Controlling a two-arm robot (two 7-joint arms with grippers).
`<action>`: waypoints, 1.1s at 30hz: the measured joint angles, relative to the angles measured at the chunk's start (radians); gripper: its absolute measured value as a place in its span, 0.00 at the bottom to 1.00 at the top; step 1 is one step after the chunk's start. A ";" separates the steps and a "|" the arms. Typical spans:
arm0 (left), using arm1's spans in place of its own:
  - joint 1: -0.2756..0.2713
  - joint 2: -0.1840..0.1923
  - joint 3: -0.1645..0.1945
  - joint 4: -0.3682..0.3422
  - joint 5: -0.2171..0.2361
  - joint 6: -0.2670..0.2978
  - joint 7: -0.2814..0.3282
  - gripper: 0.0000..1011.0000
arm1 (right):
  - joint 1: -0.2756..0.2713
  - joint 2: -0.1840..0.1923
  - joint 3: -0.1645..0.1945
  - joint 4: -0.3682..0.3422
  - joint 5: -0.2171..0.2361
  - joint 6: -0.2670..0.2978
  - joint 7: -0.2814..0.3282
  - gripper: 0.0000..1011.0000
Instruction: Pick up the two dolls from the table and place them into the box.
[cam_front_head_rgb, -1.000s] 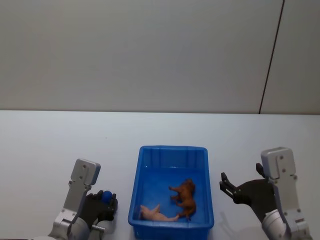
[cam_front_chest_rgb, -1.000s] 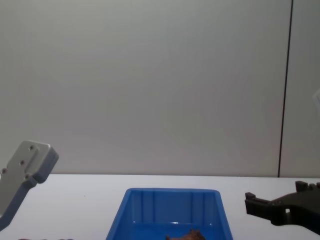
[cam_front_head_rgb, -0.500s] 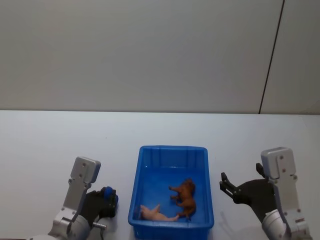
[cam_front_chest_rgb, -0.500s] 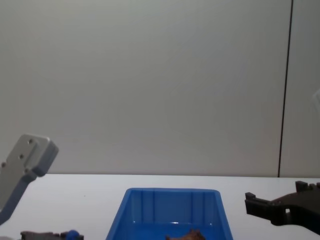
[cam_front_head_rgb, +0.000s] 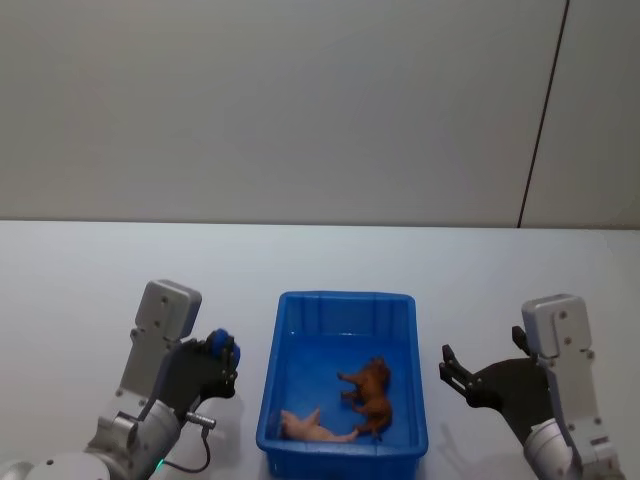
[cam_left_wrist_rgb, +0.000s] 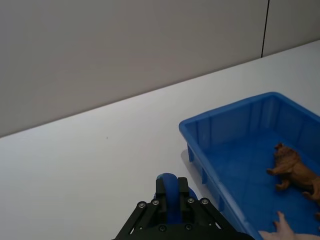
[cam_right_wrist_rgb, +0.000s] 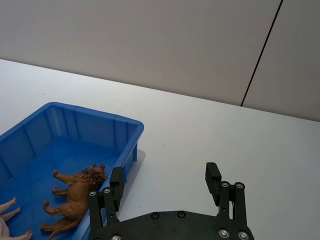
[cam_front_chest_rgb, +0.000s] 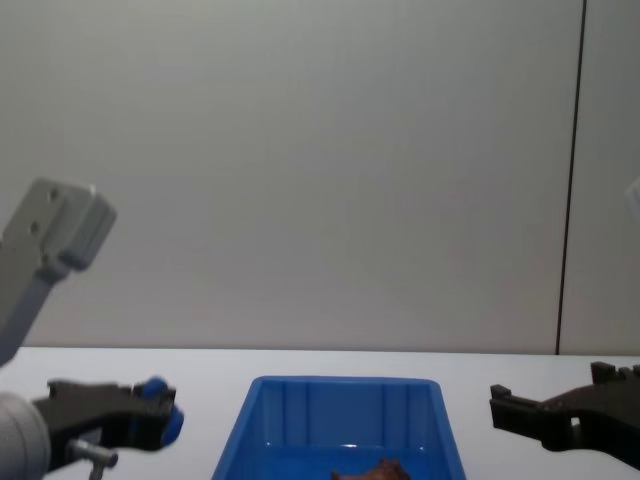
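- The left gripper (cam_front_head_rgb: 218, 352) is up off the table (cam_front_head_rgb: 80, 290), just left of the box (cam_front_head_rgb: 343, 303), squeezing the small blue doll (cam_left_wrist_rgb: 167, 186).
- The right gripper (cam_right_wrist_rgb: 165, 184) is wide apart, holding nothing, right of the box.
- The brown doll (cam_front_head_rgb: 368, 393) lies inside the box beside a pale pink toy (cam_front_head_rgb: 312, 428).

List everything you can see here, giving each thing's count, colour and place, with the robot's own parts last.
Box: one, bright blue, on the table between the arms.
Lion figure: one, brown, lying in the box.
Pale figure: one, pinkish, at the box's near end.
Blue toy: one, held in the left gripper, left of the box.
Table: one, white.
Left gripper: black, shut on the blue toy.
Right gripper: black, open, right of the box.
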 joint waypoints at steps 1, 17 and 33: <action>0.001 0.001 0.000 -0.008 0.003 0.000 -0.001 0.13 | 0.000 0.000 0.000 0.000 0.000 0.000 0.000 0.99; -0.017 0.003 -0.002 -0.102 0.030 -0.015 -0.137 0.06 | 0.000 0.000 0.000 0.000 0.000 0.000 0.000 0.99; -0.081 -0.041 0.015 -0.061 0.017 -0.034 -0.337 0.39 | 0.000 0.000 0.000 0.000 0.000 0.000 0.000 0.99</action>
